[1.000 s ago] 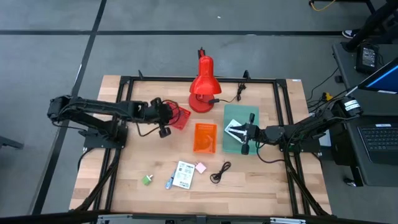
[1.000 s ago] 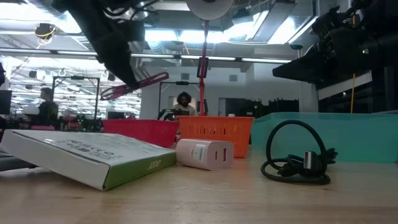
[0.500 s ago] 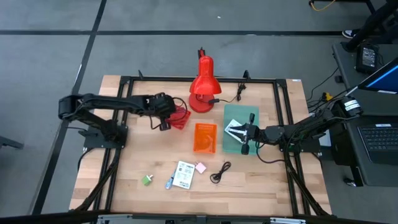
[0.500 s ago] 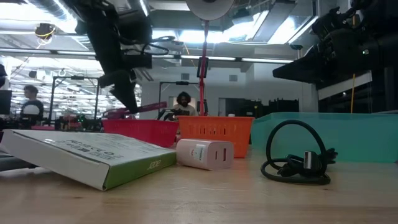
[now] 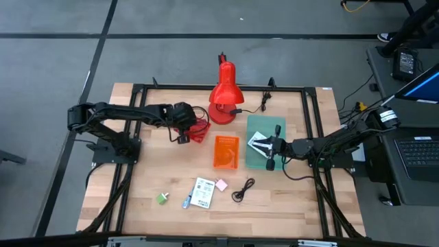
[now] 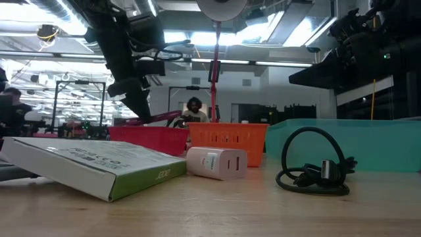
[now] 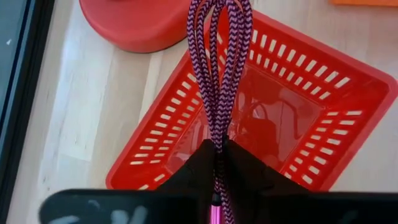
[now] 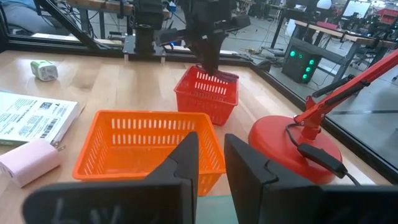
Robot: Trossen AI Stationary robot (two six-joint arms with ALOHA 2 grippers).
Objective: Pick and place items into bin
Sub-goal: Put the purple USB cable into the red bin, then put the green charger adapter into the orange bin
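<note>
Left tool: your left tool hangs just above the small red slatted plastic basket, its fingers clamped on a purple-and-pink braided cord.
Cord: it runs as a folded loop straight out ahead of the tool, over the basket's open mouth; in the low view the far end looks level with the rim, and you cannot tell whether it touches the floor.
Right tool: your right tool waits over the teal flat tray, well apart from the work, fingers a narrow gap apart with nothing seen between them.
Beyond the tool: the round base of the red desk lamp sits just past the basket; an orange slatted basket lies beside it, towards the right arm.
Left to pick: a tiny green cube, a white printed flat box, a pinkish-white charger block and a black coiled cable lie on the counter, well to the side of the left tool.
Risk, spill: the loop is long for the basket; released this high, it may drape over the rim and slide out.
Risk, snag: a cord caught in the slats could drag or tip the light basket as you lift away.
Risk, lamp: swinging wide may knock the base.
</note>
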